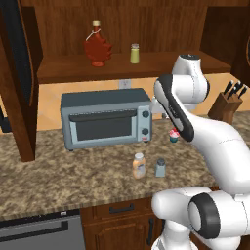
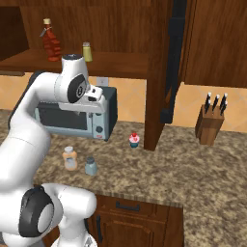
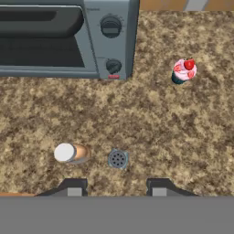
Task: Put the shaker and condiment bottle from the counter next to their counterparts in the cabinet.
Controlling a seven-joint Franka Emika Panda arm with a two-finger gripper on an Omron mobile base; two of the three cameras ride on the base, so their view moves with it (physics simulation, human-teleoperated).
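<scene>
Shaker (image 3: pixel 118 159) and condiment bottle (image 3: pixel 71 153) stand side by side, close but apart, on the granite surface (image 3: pixel 183 137), lower left of centre in the hand view and in front of the toaster oven (image 3: pixel 64 39). Both upright: long axes vertical, caps toward the camera; the bottle appears to lean left only from perspective. Fingers (image 3: pixel 114 187) hover above the pair at the bottom edge, partly open, holding nothing. Judged risk: with the two items so near, a descent on the shaker could clip the bottle and topple it, since one tip sits almost over it. A narrow opening may also land on the cap rather than straddle it. Cupcake (image 3: pixel 184 70) at upper right stands well apart. Counterparts, maple-leaf bottle (image 1: pixel 97 46) and yellow-green shaker (image 1: pixel 135 53), stand on the cabinet shelf (image 1: pixel 63 68), upper centre of the left base view.
</scene>
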